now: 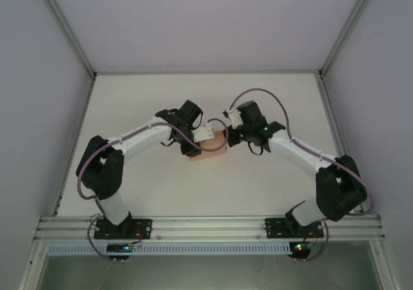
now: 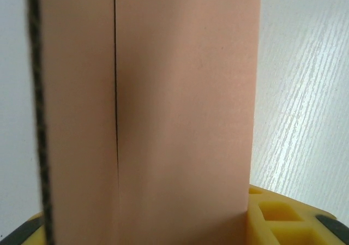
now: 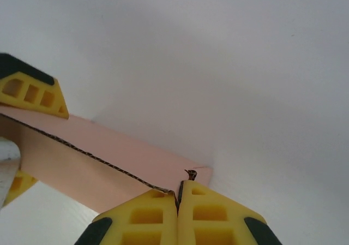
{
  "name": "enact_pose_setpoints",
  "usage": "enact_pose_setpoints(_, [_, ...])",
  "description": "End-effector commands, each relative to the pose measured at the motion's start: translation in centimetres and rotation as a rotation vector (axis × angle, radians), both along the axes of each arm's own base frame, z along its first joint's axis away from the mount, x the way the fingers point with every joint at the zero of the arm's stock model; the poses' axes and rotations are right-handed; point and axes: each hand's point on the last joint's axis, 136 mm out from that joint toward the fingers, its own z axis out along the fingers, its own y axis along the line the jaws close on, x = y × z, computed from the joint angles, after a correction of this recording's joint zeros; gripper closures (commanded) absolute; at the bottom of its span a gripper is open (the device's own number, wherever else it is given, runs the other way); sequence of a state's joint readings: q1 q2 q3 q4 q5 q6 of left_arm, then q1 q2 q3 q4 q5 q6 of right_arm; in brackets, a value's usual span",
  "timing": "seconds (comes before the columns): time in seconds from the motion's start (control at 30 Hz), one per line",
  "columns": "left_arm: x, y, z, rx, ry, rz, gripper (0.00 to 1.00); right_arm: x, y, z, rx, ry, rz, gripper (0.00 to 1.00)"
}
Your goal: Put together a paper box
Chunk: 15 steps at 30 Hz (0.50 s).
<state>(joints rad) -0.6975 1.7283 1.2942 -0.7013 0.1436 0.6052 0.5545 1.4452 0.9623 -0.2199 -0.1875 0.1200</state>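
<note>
Both pincers on the box (image 1: 210, 154), mid-worktop (image 1: 161, 193).
Top view: your left pincer (image 1: 197, 145) and right pincer (image 1: 231, 139) meet at the box between them, I'd judge one to steady it, one to work a flap. Left wrist: fingers (image 2: 283, 220) clamped across a pink wall with a slit. Right wrist shows what the top hides: fingers (image 3: 218, 217) pressed together, nipping the card's raw edge.
</note>
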Motion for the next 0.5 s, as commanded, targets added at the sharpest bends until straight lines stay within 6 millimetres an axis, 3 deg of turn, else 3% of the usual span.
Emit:
enact_pose_setpoints(0.0, [0.6, -1.0, -1.0, -0.010, 0.007, 0.008, 0.59, 0.8, -0.2, -0.9, 0.111, 0.022, -0.205, 1.00])
enact_pose_setpoints(0.17, [0.4, -1.1, -1.1, -0.011, 0.010, 0.009, 0.58, -0.4, 0.2, -2.0, 0.096, 0.046, -0.210, 1.00])
enact_pose_setpoints(0.33, [0.6, -1.3, -0.7, -0.029, -0.009, 0.012, 0.57, -1.5, -0.1, -5.4, -0.025, -0.041, -0.136, 1.00])
enact_pose_setpoints(0.47, [0.7, -1.3, -0.6, -0.032, -0.014, 0.016, 0.55, -2.6, -0.5, -7.6, -0.013, -0.108, -0.089, 1.00])
